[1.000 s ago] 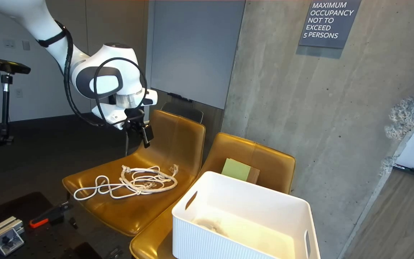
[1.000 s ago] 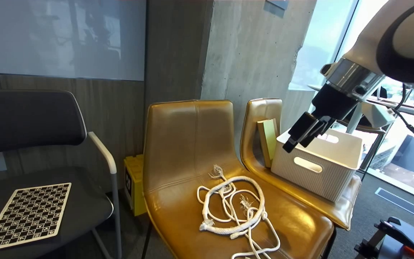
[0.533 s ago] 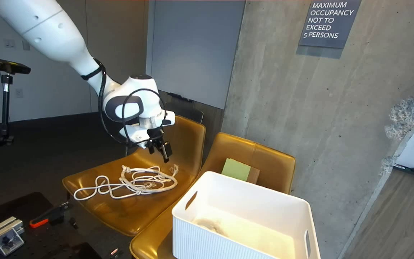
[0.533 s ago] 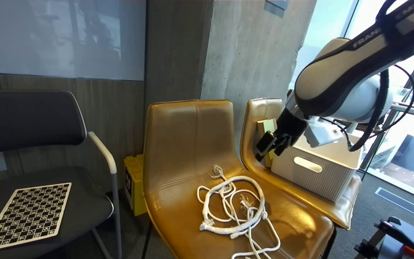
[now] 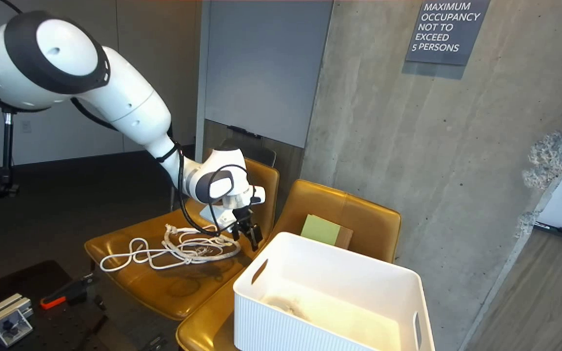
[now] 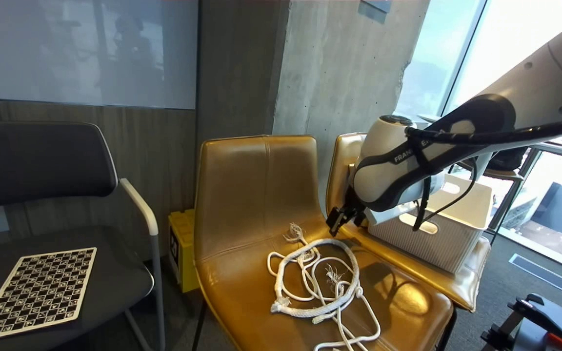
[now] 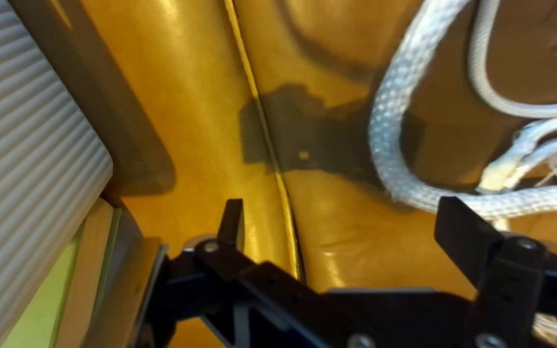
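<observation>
Tan seat (image 5: 164,287), rope (image 5: 192,259) lengthwise, loop (image 5: 107,270) toward front

Room above rope (image 7: 387,152), bin wall (image 7: 32,154) alongside

Brought the gripper (image 7: 342,220) down over the last second, from high and well apart from the rope (image 6: 310,312) to low and near it. Stretched the arm (image 5: 134,105) farther out toward the rope. Cast a looped shadow (image 6: 388,282) beside it.
</observation>
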`<control>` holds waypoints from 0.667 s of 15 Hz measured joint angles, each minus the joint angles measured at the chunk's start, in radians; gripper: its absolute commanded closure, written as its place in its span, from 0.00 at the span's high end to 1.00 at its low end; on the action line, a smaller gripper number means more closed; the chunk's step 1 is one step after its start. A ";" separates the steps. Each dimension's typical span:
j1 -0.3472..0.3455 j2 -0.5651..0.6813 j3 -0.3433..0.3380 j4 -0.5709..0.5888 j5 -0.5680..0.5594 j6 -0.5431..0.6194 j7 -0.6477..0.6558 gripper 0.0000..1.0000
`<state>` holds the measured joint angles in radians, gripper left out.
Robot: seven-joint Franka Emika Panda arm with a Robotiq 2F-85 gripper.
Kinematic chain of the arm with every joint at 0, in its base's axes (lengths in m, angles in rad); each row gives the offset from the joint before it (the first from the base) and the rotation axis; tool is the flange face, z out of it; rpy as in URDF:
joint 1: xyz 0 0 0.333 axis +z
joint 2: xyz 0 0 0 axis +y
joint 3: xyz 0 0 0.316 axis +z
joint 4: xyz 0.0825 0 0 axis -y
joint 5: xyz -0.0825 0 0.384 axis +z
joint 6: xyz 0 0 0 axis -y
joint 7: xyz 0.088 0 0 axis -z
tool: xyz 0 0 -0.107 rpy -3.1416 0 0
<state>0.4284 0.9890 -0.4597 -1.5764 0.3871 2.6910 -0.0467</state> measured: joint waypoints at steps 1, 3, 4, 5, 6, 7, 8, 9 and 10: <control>-0.057 0.027 0.044 0.051 -0.076 -0.003 0.052 1.00; -0.146 0.086 0.113 0.151 -0.185 -0.024 0.124 1.00; -0.179 0.115 0.139 0.199 -0.222 -0.042 0.148 1.00; -0.204 0.141 0.163 0.248 -0.252 -0.070 0.169 1.00; -0.219 0.157 0.177 0.289 -0.280 -0.113 0.191 1.00; -0.230 0.168 0.187 0.326 -0.303 -0.161 0.207 1.00; -0.239 0.178 0.199 0.359 -0.326 -0.203 0.217 1.00; -0.247 0.185 0.210 0.385 -0.345 -0.231 0.223 1.00; -0.248 0.187 0.217 0.397 -0.367 -0.243 0.228 1.00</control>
<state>0.1805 1.1760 -0.2430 -1.1793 0.0206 2.4480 0.1818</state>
